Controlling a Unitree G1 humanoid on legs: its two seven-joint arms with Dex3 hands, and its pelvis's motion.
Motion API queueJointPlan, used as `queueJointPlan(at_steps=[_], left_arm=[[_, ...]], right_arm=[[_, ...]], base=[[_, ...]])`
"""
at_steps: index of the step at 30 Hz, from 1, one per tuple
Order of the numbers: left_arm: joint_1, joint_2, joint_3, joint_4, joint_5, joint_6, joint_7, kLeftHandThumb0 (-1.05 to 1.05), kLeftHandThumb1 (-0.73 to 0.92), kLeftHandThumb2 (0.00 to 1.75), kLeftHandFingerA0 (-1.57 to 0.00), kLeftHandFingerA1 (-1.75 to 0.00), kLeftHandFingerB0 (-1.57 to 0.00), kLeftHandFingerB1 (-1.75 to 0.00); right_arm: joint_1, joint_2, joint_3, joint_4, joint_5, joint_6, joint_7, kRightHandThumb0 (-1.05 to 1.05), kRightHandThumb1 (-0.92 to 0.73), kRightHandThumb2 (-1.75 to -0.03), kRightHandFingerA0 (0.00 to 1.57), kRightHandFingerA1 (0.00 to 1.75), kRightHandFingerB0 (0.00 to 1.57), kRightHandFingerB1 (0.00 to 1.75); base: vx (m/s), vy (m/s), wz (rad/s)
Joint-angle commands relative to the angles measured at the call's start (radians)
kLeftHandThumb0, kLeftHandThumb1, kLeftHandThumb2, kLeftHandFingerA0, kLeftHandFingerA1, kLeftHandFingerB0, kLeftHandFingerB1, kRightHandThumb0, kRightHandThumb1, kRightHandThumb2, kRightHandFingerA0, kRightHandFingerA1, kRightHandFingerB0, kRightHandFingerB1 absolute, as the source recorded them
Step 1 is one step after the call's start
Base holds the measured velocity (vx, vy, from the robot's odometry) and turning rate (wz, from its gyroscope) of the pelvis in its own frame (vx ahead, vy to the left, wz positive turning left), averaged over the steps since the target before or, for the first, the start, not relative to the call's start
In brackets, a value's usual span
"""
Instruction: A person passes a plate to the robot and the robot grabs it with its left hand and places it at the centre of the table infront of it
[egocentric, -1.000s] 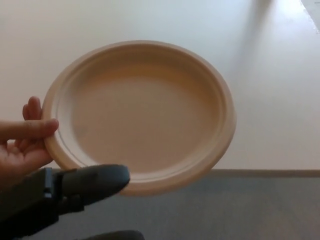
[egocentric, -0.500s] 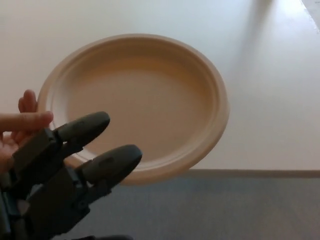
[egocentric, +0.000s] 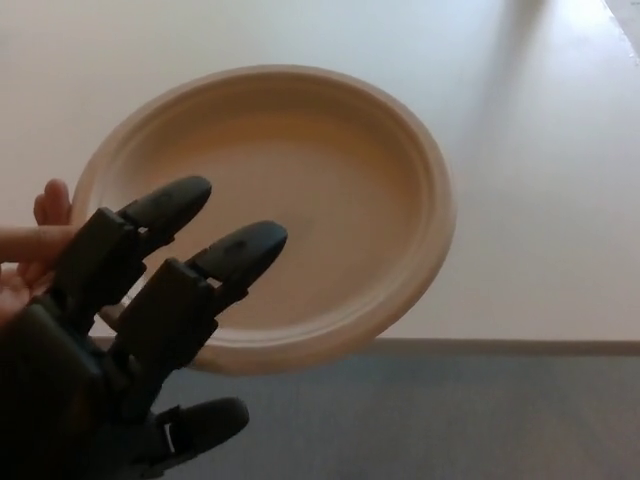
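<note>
A round beige paper plate (egocentric: 300, 190) is held in the air over the near edge of the table, tilted slightly. A person's hand (egocentric: 35, 245) grips its left rim with a thumb on top. My left hand (egocentric: 130, 330) comes in from the lower left. Its two black fingers (egocentric: 235, 255) lie spread over the plate's near-left rim and its thumb (egocentric: 205, 425) sits below the rim, apart from it. The fingers are apart and not closed on the plate. My right hand does not show.
The pale table (egocentric: 540, 200) fills the upper part of the view, with its front edge (egocentric: 520, 345) running across low in the picture. Grey floor (egocentric: 450, 420) lies below it.
My left hand has moved lower and reached forward, its fingers now over the plate's rim. The plate has shifted slightly up and left. The person's hand still holds it.
</note>
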Motion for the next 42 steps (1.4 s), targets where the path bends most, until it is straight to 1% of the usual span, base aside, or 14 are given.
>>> queueJointPlan(at_steps=[1, 4, 5, 11, 12, 13, 14, 15, 18, 19, 22, 23, 25, 42], left_arm=[[-0.047, 0.013, -0.002, 0.027, 0.208, 0.120, -0.005, -0.38, 0.23, 0.87, 0.00, -0.48, 0.00, -0.49], [-0.077, 0.019, -0.007, 0.041, 0.255, 0.127, 0.021, -0.37, 0.24, 0.88, -0.01, -0.48, -0.01, -0.49], [-0.097, 0.024, -0.012, 0.050, 0.301, 0.139, 0.030, -0.74, 0.55, 0.57, -0.19, -0.31, -0.15, -0.33], [-0.163, 0.037, -0.035, 0.090, 0.428, 0.188, 0.063, -0.68, 0.51, 0.79, -0.27, -0.44, -0.09, -0.42], [-0.177, 0.028, -0.047, 0.103, 0.435, 0.198, 0.072, -0.50, 0.71, 0.62, -0.58, -0.39, -0.18, -0.33], [-0.185, 0.023, -0.055, 0.112, 0.429, 0.203, 0.075, -0.42, 0.69, 0.60, -0.81, -0.64, -0.23, -0.32], [-0.189, 0.022, -0.060, 0.117, 0.420, 0.206, 0.076, -0.42, 0.69, 0.60, -0.81, -0.64, -0.23, -0.32], [-0.200, 0.025, -0.066, 0.126, 0.425, 0.210, 0.081, -0.18, 0.56, 0.57, -1.02, -1.41, -0.32, -0.32], [-0.221, 0.038, -0.081, 0.143, 0.440, 0.219, 0.097, -0.18, 0.56, 0.57, -1.06, -1.24, -0.46, -0.35], [-0.226, 0.041, -0.088, 0.147, 0.443, 0.220, 0.104, -0.30, 0.58, 0.58, -1.00, -1.23, -0.77, -0.44], [-0.223, 0.052, -0.108, 0.158, 0.424, 0.214, 0.130, -0.32, 0.58, 0.60, -0.94, -1.44, -0.82, -0.73], [-0.220, 0.057, -0.116, 0.170, 0.416, 0.205, 0.159, -0.27, 0.58, 0.57, -0.92, -1.55, -0.70, -1.07], [-0.217, 0.064, -0.130, 0.189, 0.410, 0.190, 0.214, -0.27, 0.57, 0.61, -0.91, -1.60, -0.68, -1.13], [-0.186, 0.110, -0.197, 0.194, 0.412, 0.218, 0.303, -0.27, 0.58, 0.57, -1.03, -1.55, -0.71, -1.04]], right_arm=[[-0.010, -0.014, -0.003, 0.003, -0.005, 0.010, -0.002, -0.70, -0.75, -0.62, 0.26, 0.52, 0.25, 0.39], [-0.010, -0.011, -0.005, 0.002, -0.003, 0.017, -0.002, -0.70, -0.75, -0.62, 0.26, 0.52, 0.25, 0.38], [-0.011, -0.012, -0.002, 0.002, -0.006, 0.019, -0.001, -0.71, -0.76, -0.62, 0.23, 0.51, 0.25, 0.37], [-0.024, -0.013, -0.001, 0.002, -0.007, 0.020, -0.001, -0.71, -0.77, -0.60, 0.24, 0.51, 0.25, 0.37], [-0.023, -0.015, -0.005, 0.001, -0.003, 0.014, 0.004, -0.71, -0.56, -0.99, 0.20, 0.57, 0.18, 0.51], [-0.023, -0.016, -0.008, 0.001, 0.000, 0.010, 0.006, -0.71, -0.76, -0.60, 0.24, 0.54, 0.25, 0.40], [-0.022, -0.016, -0.010, 0.001, 0.002, 0.008, 0.006, -0.71, -0.76, -0.60, 0.24, 0.54, 0.25, 0.40], [-0.025, -0.017, -0.009, 0.001, 0.001, 0.009, 0.006, -0.71, -0.76, -0.60, 0.24, 0.53, 0.24, 0.40], [-0.029, -0.017, -0.007, 0.003, -0.003, 0.010, 0.004, -0.71, -0.76, -0.60, 0.24, 0.53, 0.24, 0.39], [-0.029, -0.017, -0.008, 0.002, -0.002, 0.009, 0.005, -0.71, -0.77, -0.60, 0.24, 0.53, 0.24, 0.40], [-0.031, -0.016, -0.007, 0.004, -0.004, 0.012, 0.005, -0.71, -0.78, -0.63, 0.25, 0.53, 0.23, 0.40], [-0.032, -0.016, -0.005, 0.004, -0.006, 0.013, 0.003, -0.71, -0.78, -0.63, 0.25, 0.53, 0.23, 0.40], [-0.034, -0.016, -0.002, 0.005, -0.010, 0.015, 0.001, -0.71, -0.79, -0.64, 0.25, 0.53, 0.24, 0.41], [-0.042, -0.014, 0.003, 0.005, -0.015, 0.025, 0.000, -0.70, -0.79, -0.63, 0.26, 0.52, 0.25, 0.38]], base=[[0.00, 0.000, 0.00], [0.00, 0.000, 0.00], [0.00, 0.000, 0.00], [0.00, 0.000, 0.00], [0.00, 0.000, 0.00], [0.00, 0.000, 0.00], [0.00, 0.000, 0.00], [0.00, 0.000, 0.00], [0.00, 0.000, 0.00], [0.00, 0.000, 0.00], [0.00, 0.000, 0.00], [0.00, 0.000, 0.00], [0.00, 0.000, 0.00], [0.00, 0.000, 0.00]])
